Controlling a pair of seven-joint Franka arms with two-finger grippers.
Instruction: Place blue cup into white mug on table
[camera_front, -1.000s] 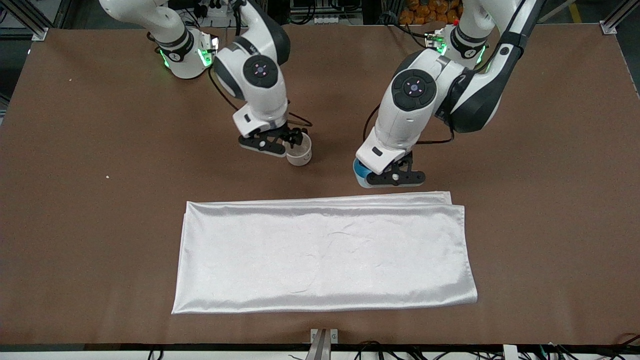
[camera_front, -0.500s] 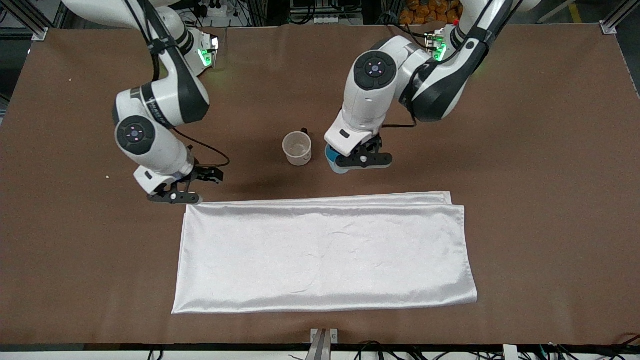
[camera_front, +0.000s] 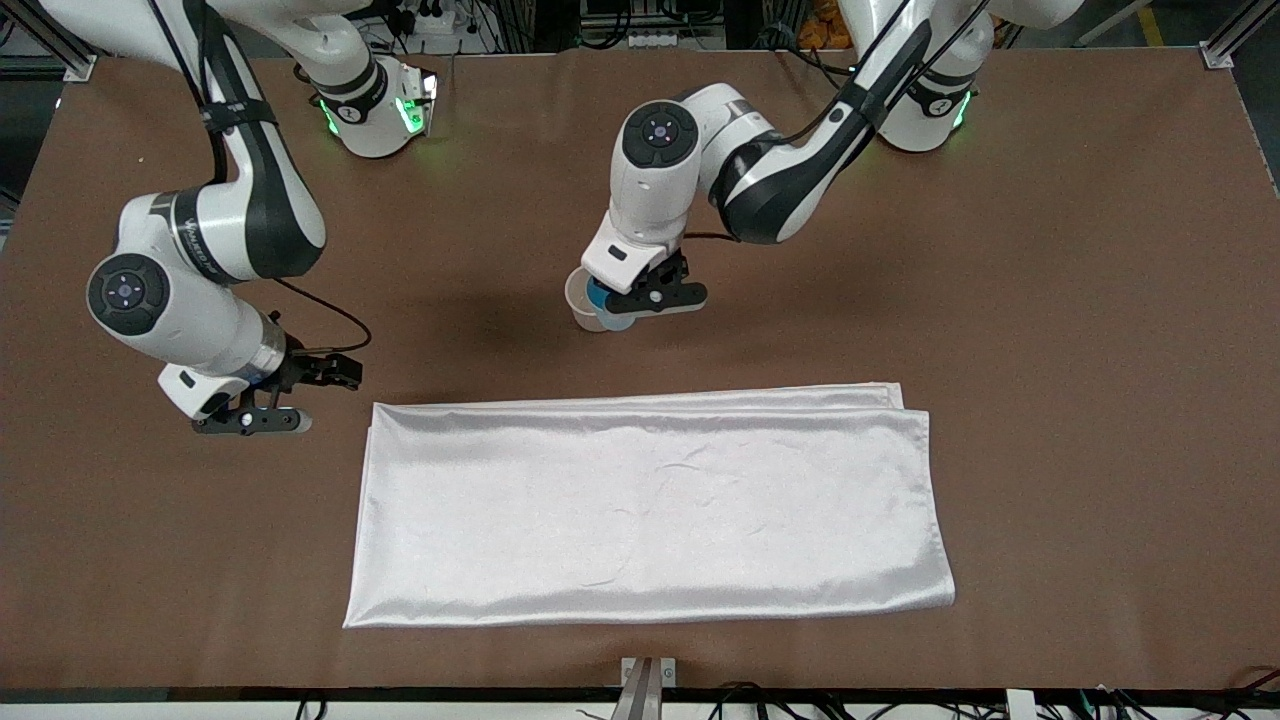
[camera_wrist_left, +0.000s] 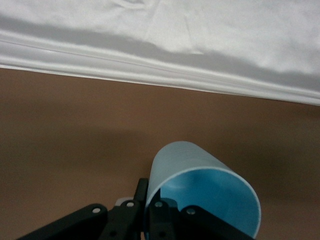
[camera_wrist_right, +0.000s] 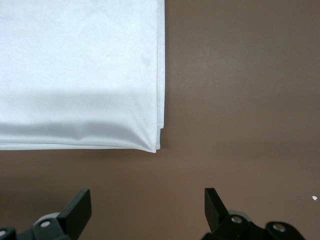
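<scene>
From the front we saw the blue cup (camera_front: 604, 300) pinched in the left hand (camera_front: 655, 298) over the white mug (camera_front: 583, 300) on the bench (camera_front: 1050, 300), while the right wrist view showed the right hand (camera_wrist_right: 147, 212) spread wide above bare bench beside the white cloth (camera_wrist_right: 80, 70).

Left gripper (camera_front: 640, 305) holds the blue cup (camera_front: 606, 303) over the white mug (camera_front: 584, 303).

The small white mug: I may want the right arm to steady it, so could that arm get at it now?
Probably not cleanly. The left gripper, shut on the translucent blue cup, hangs right over the white mug. The right gripper is open over bare brown table.
</scene>
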